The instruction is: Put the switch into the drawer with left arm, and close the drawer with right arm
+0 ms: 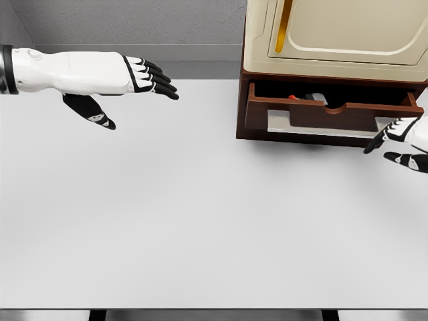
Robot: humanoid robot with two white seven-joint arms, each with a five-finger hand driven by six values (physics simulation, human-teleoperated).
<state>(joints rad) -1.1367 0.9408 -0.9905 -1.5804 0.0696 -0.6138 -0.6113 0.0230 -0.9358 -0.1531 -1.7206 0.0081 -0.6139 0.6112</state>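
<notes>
On the white worktop (200, 221), at its far right, a cream-fronted cabinet (334, 33) on a dark brown base stands with its brown drawer (331, 114) pulled open toward the camera. Inside the drawer, just behind its front, lies the switch (309, 97), of which only a light grey part and a red-orange end show above the drawer front; the rest is hidden. A gold strip (283, 27) runs down the cabinet's upper panel.

The left robot hand (137, 83) reaches in from the left edge, well apart from the cabinet, hovering over the worktop's far left with its black-tipped fingers stretched out flat toward the right and the thumb hanging below; it holds nothing. The right robot hand (403, 142) enters at the right edge, just beside the drawer's front right corner, its fingers loose and pointing left, grasping nothing. Whether it touches the drawer front cannot be told.
</notes>
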